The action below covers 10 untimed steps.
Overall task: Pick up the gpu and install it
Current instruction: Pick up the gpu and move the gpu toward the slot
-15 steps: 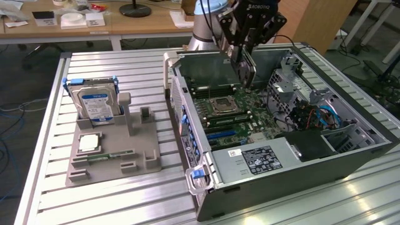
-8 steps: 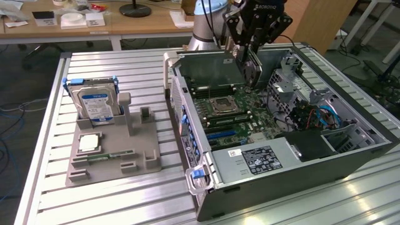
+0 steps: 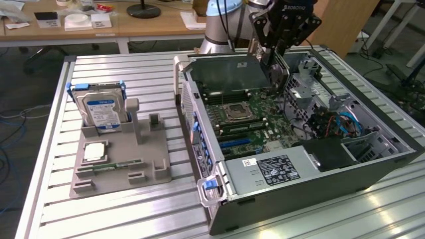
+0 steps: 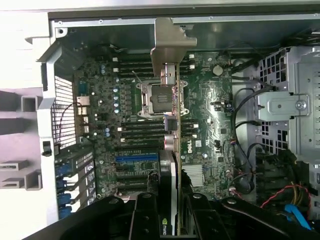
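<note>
GPU hangs above the open computer case, clamped at one end by the gripper, whose fingers are closed on the card's two flat faces. In the exterior view the dark card hangs below the gripper, over the far part of the motherboard and apart from it.

In the wrist view the GPU appears edge-on, running away from the gripper and ending in a metal bracket. Its thin edge passes just beside the processor socket and crosses the long dark slots on the motherboard.

On the slatted table, toward the exterior view's left and well apart from the case, a grey holder carries an upright hard drive and a narrow green memory stick lying flat.
</note>
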Available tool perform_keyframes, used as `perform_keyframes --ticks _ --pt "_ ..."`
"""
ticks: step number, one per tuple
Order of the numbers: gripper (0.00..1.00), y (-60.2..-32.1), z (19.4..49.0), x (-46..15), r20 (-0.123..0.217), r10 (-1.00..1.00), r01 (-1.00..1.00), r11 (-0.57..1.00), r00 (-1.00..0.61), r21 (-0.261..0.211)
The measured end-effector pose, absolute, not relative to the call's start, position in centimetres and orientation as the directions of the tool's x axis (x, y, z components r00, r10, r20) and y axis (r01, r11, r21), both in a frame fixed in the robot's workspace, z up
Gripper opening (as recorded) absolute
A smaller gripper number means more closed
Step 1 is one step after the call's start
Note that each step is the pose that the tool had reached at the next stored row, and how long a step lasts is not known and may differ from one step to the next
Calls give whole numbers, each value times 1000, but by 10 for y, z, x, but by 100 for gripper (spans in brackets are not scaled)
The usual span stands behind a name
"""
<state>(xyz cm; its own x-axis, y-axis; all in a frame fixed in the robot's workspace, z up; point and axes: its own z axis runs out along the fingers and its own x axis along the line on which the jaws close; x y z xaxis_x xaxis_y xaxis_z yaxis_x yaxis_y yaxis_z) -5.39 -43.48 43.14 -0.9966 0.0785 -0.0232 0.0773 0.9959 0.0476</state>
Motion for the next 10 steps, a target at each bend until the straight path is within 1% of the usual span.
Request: perform_keyframes --ticks 10 --pt "27 -435 431 -47 -23 78 77 996 -997 48"
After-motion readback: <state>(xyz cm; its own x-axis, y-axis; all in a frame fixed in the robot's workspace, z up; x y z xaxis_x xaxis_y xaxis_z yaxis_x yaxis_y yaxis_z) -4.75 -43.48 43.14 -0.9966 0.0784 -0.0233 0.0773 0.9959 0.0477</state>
